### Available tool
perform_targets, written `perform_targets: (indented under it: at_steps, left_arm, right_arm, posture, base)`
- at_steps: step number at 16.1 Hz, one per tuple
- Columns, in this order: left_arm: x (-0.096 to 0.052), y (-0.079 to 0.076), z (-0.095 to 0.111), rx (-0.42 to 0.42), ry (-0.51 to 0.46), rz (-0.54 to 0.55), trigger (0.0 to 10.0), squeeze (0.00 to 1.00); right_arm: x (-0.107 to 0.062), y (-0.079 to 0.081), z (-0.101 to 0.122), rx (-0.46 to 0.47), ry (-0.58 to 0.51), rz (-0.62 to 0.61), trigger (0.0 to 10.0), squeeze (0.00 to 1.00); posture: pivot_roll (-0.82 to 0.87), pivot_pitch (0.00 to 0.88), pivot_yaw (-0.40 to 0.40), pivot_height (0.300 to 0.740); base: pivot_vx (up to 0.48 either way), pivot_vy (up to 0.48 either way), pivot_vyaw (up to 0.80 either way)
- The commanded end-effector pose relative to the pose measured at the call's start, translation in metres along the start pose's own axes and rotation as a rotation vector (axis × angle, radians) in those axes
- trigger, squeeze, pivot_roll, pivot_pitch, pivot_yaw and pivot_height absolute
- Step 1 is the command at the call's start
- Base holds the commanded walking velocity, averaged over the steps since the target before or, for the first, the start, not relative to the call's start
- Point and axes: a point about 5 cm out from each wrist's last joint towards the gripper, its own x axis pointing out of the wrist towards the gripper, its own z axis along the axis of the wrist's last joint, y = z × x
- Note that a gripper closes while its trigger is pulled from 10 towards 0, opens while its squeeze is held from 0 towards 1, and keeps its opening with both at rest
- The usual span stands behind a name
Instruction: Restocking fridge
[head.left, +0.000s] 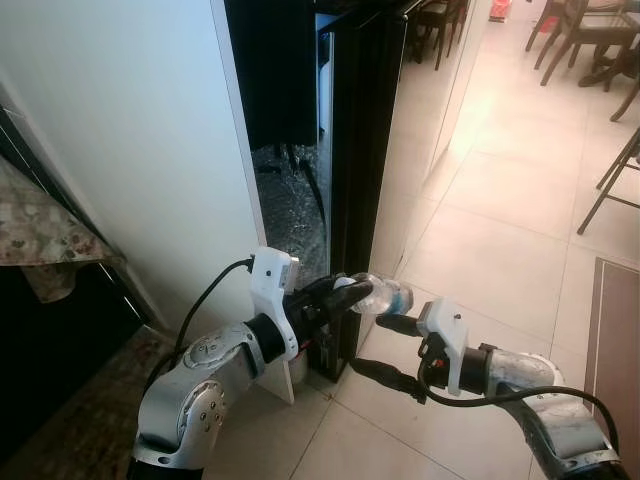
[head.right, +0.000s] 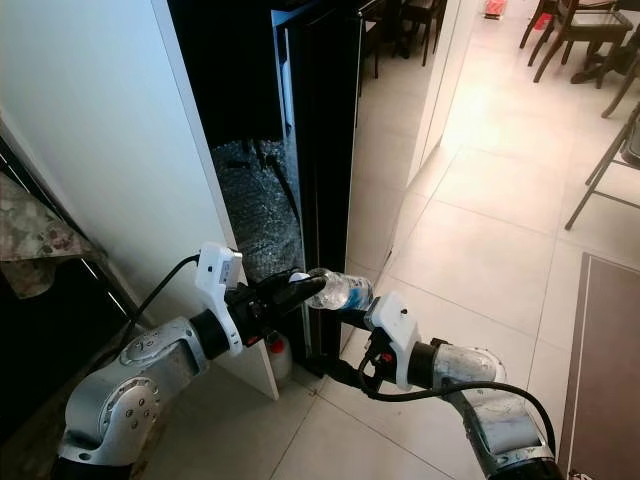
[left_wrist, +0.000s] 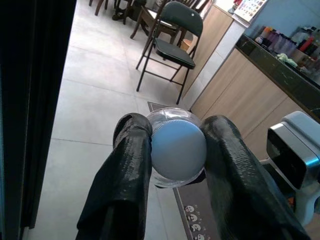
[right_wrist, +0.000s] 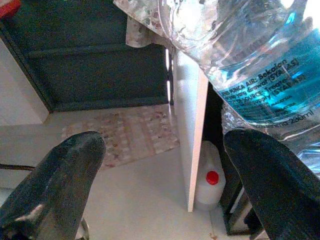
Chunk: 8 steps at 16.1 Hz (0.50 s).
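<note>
One small clear plastic water bottle w/ a blue label (head.right: 340, 291) hangs in mid-air just in front of the tall black fridge's half-open door (head.right: 320, 150), approx. at the centre of the head views. Left gripper (head.right: 297, 290) is clamped on its cap end: in the left wrist view both black fingers (left_wrist: 125, 165) press either side of the pale blue-white ribbed cap (left_wrist: 178, 150). Right gripper (head.left: 382, 348) sits just under the bottle's base end, fingers spread wide apart, not touching as far as I can tell.

Long axis runs near horizontal, cap toward 9 o'clock, base toward 3 o'clock, lying across the door's edge.

Handling, my guess: looks full, so some weight for its size; thin walls will dent under a hard squeeze, and the smooth film label is prob. slippery. The neck grip is stiff but narrow, so the body could swing. Better hold is mid-body, on or just by the label.

Low behind the white side panel (head.left: 150, 150), approx. 7 o'clock of the bottle, stands a white jug w/ a red cap (right_wrist: 210, 182).
</note>
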Motion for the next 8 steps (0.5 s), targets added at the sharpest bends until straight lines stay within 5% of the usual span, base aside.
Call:
perform_targets:
  at_steps: [1,8]
  left_arm:
    - [0.0,-0.0083,0.0051,0.005,-0.022,-0.065,10.0,0.0]
    - [-0.0016,-0.0074,0.0004,0.017,0.008,-0.063,10.0,0.0]
  right_arm:
    - [-0.0112,-0.0126,-0.0029,0.007,0.025,-0.089,10.0,0.0]
    - [-0.011,-0.0163,-0.0045,0.004,0.015,-0.104,10.0,0.0]
  posture:
    - [0.05,0.0,0.016,0.74]
    - [0.05,0.0,0.016,0.74]
  base:
    - [0.0,0.0,0.0]
    - [0.0,0.0,0.0]
